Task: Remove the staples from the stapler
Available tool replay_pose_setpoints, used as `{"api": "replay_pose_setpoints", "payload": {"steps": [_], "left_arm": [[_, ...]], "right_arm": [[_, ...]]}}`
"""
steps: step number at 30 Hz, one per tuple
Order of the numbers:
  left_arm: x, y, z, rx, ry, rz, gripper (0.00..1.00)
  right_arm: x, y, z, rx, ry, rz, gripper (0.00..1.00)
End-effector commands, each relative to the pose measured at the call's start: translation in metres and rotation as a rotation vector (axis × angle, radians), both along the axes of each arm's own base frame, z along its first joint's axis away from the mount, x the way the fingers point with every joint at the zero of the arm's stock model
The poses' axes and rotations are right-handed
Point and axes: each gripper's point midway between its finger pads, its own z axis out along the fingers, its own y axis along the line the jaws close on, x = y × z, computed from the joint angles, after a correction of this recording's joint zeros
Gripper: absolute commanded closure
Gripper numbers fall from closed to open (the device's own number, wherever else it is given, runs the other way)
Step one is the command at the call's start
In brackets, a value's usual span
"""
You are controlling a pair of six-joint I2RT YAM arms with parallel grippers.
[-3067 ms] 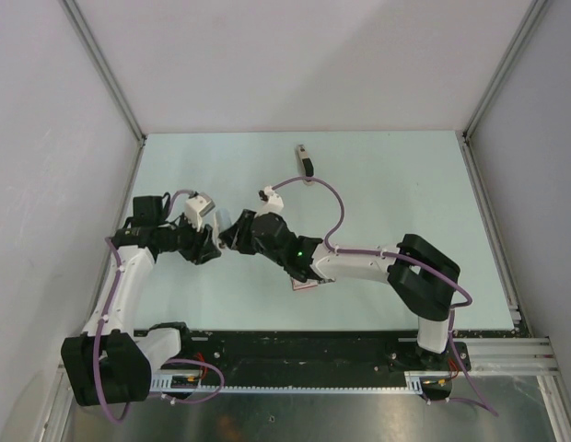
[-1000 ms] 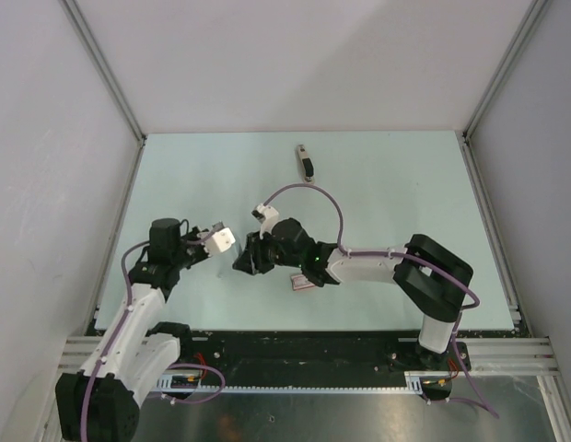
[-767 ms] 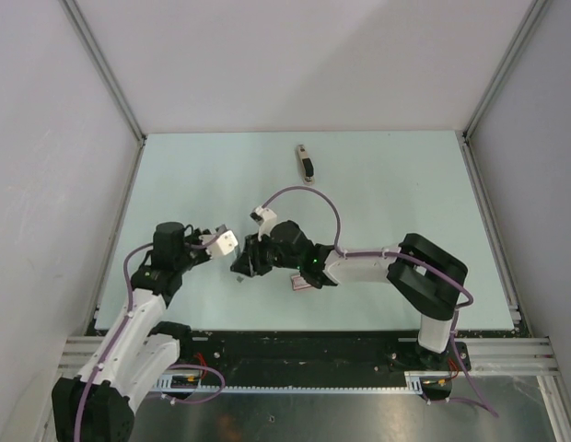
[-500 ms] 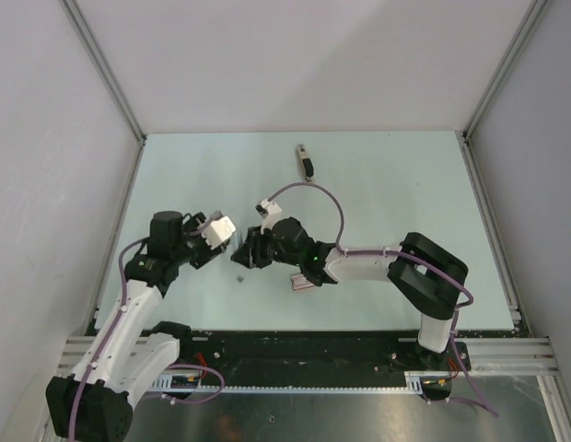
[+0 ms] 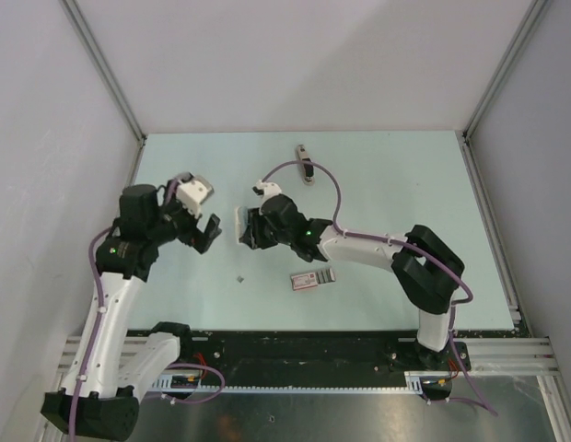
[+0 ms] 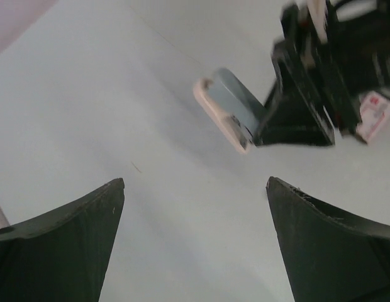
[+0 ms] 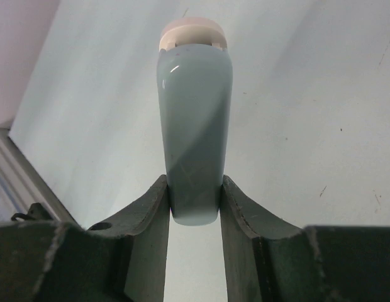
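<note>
My right gripper (image 7: 194, 179) is shut on the stapler (image 7: 195, 107), a small slim one with a pale blue-grey top and a pinkish-cream base. It holds the stapler by one end, above the table's middle (image 5: 238, 224). In the left wrist view the stapler (image 6: 229, 110) juts out of the black right fingers, tilted. My left gripper (image 6: 195, 182) stands wide open with nothing between its fingers, a short way left of the stapler (image 5: 207, 235). A tiny grey bit (image 5: 239, 276) lies on the table nearer the front; it looks like the staples, too small to be sure.
A flat pink-and-grey box (image 5: 312, 278) lies under the right forearm, also seen at the right edge of the left wrist view (image 6: 376, 114). A slim beige-and-black thing (image 5: 305, 164) lies at the back of the table. Grey walls close off three sides.
My left gripper opened, then rose and pulled back to the left. The tiny grey bit stayed on the table. My right gripper carried the stapler a little down and to the right.
</note>
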Motion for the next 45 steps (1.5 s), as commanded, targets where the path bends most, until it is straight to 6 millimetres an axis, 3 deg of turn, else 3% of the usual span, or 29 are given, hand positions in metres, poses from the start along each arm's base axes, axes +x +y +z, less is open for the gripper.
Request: {"api": "replay_pose_setpoints", "payload": {"steps": [1,7,16,20,27,32,35,40,45], "left_arm": [[0.008,0.007,0.046,-0.151,-0.006,0.121,0.01],[0.021,0.026,0.05,-0.12,-0.017,0.23,0.01],[0.018,0.026,0.046,-0.131,-0.005,0.237,0.01],[0.017,0.029,0.049,-0.123,-0.021,0.252,0.01],[0.016,0.032,0.051,-0.123,-0.031,0.273,0.01],[0.019,0.035,0.062,-0.142,-0.043,0.3,0.01],[0.03,0.051,0.066,-0.138,-0.054,0.403,0.0],[0.042,0.085,0.07,-0.172,-0.059,0.56,0.01],[0.043,0.087,0.069,-0.185,-0.056,0.559,0.01]], "right_arm": [[-0.007,-0.014,-0.029,-0.283,0.001,0.023,1.0],[-0.015,-0.028,-0.057,-0.559,-0.005,0.032,1.0],[-0.005,0.004,-0.078,-0.653,-0.003,0.067,1.0],[-0.012,0.017,-0.093,-0.661,0.023,0.109,1.0],[-0.032,0.024,-0.114,-0.65,0.078,0.153,0.69],[-0.041,0.034,-0.103,-0.586,0.062,0.169,0.55],[-0.046,0.04,-0.093,-0.533,0.063,0.176,0.5],[-0.052,0.046,-0.081,-0.465,0.07,0.189,0.48],[-0.046,0.045,-0.063,-0.404,0.05,0.179,0.45]]}}
